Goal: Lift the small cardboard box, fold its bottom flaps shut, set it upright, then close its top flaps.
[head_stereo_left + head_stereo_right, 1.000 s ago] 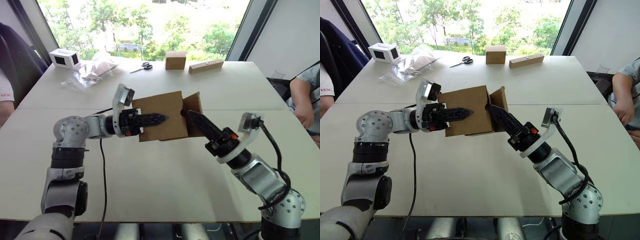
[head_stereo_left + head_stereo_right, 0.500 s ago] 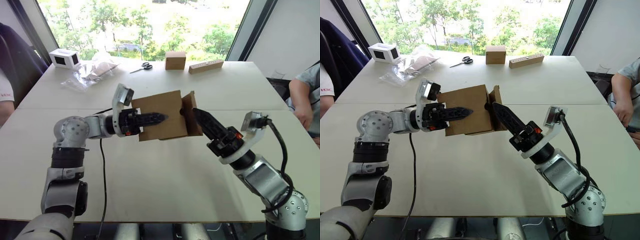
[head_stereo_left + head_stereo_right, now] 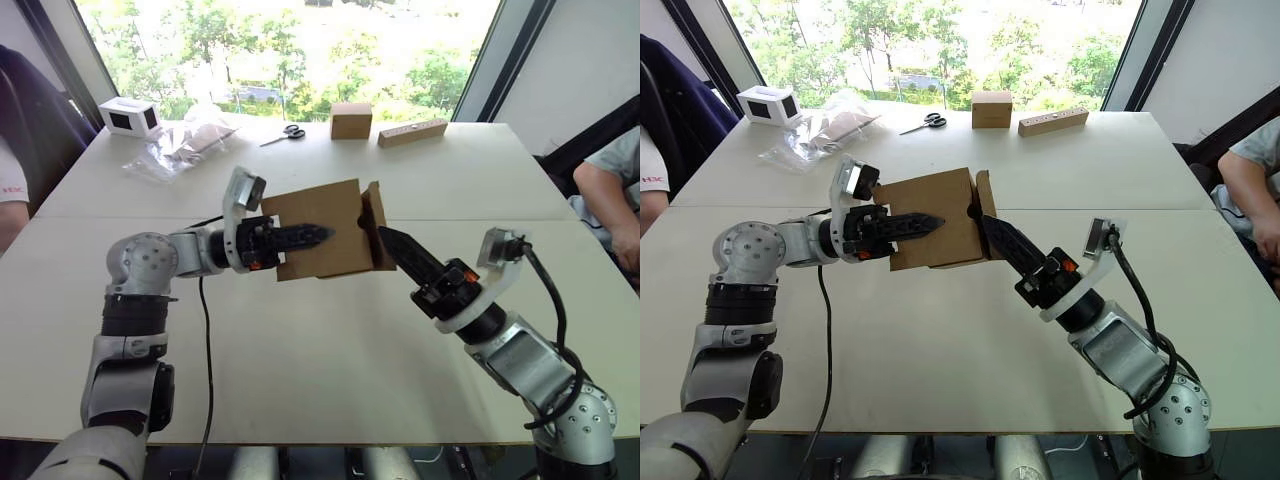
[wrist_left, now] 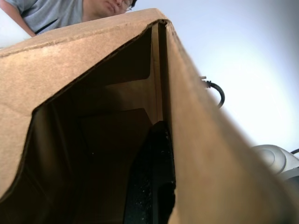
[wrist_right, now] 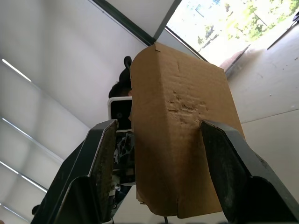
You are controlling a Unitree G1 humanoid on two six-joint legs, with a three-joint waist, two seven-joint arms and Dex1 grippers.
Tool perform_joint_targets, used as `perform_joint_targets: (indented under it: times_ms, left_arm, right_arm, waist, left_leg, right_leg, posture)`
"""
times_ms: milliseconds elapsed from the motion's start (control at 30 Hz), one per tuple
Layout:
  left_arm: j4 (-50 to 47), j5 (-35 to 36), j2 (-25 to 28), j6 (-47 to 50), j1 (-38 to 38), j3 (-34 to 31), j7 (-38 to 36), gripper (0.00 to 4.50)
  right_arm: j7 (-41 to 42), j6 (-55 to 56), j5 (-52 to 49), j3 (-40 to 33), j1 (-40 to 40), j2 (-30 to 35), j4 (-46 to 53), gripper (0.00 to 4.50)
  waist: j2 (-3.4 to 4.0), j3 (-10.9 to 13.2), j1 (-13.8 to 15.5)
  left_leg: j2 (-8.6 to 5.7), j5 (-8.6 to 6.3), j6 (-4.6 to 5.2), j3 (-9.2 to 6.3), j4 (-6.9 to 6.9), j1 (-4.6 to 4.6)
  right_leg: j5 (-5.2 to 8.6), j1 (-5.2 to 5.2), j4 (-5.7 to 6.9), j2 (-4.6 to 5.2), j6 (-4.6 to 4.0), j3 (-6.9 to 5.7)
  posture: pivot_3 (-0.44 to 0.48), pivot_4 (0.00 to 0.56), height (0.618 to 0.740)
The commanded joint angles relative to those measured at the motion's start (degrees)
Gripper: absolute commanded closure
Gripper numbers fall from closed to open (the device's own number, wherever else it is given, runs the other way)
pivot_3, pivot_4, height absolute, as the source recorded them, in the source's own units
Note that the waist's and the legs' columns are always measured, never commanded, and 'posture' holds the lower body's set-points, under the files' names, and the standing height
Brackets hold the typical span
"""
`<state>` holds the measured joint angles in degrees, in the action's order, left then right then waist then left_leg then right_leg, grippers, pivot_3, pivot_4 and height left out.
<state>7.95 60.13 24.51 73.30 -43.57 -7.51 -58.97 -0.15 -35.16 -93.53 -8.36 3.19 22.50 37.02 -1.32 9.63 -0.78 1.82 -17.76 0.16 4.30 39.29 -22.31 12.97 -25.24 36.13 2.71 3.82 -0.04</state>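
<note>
Small cardboard box (image 3: pixel 322 228): brown corrugated, clamped by left gripper (image 3: pixel 300 236); right gripper (image 3: pixel 378 236) spread against end flap.

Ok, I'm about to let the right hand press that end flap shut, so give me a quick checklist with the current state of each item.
1. Box off the table, held by the left hand: ok, one finger inside the wall, one outside.
2. Right hand at the flap end: ok.
3. Right hand open: ok, its fingers straddle the flap in the right wrist view.
4. Flap folded flat: not ok, it stands nearly edge-on to the box end.
5. Other flaps on that end tucked in: cannot tell.
6. Table under the box bare for setting down: ok.
</note>
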Motion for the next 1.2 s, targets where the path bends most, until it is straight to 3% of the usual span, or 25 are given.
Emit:
perform_joint_targets:
  times_ms: [33, 67, 333, 467, 1200]
  left_arm:
    - [-1.24, 0.54, 0.39, -0.55, -0.36, -0.37, -0.58, 4.50]
    - [-1.24, 0.55, 0.44, -0.55, -0.33, -0.43, -0.59, 4.50]
    - [-1.57, 0.65, 0.35, -0.52, -0.14, -0.42, -0.33, 4.50]
    - [-1.88, 0.89, 0.29, -0.32, -0.09, -0.53, -0.10, 4.50]
    - [-1.61, 1.37, -0.27, 0.24, -0.73, -0.66, 1.43, 4.50]
  right_arm:
    - [0.81, 1.01, 0.70, -0.15, 0.14, 0.48, 1.65, 2.10]
    - [0.71, 0.97, 1.38, -0.11, 0.33, 0.72, 1.34, 2.35]
    - [1.40, 1.46, 1.87, -0.09, 0.19, 0.78, 1.22, 2.35]
    - [1.37, 1.64, 2.44, -0.09, 0.05, 0.80, 1.46, 3.42]
    - [1.47, 2.87, -5.11, -0.71, 0.56, 1.49, 3.45, 3.42]
  waist:
    - [0.00, 0.00, 0.00]
    - [0.00, 0.00, 0.00]
    - [0.00, 0.00, 0.00]
    - [0.00, 0.00, 0.01]
    - [0.00, 0.00, 0.01]
  left_leg:
    - [0.00, 0.00, 0.00, 0.00, 0.00, 0.00]
    - [0.00, 0.00, 0.00, 0.00, 0.00, 0.00]
    - [0.00, 0.00, 0.00, -0.01, 0.00, 0.00]
    - [0.00, 0.00, 0.00, 0.00, 0.00, 0.00]
    - [0.00, 0.00, 0.00, -0.01, 0.00, 0.00]
  right_leg:
    - [0.00, 0.00, 0.00, 0.00, 0.00, 0.00]
    - [0.00, 0.00, 0.00, 0.00, 0.00, 0.00]
    - [0.00, 0.00, 0.00, -0.01, 0.00, 0.00]
    - [0.00, 0.00, 0.00, -0.01, 0.00, 0.00]
    - [0.00, 0.00, 0.00, 0.00, 0.00, 0.00]
  posture:
    - [0.000, 0.150, 0.740]
    - [0.000, 0.150, 0.740]
    - [0.000, 0.150, 0.740]
    - [0.000, 0.150, 0.740]
    - [0.000, 0.150, 0.740]
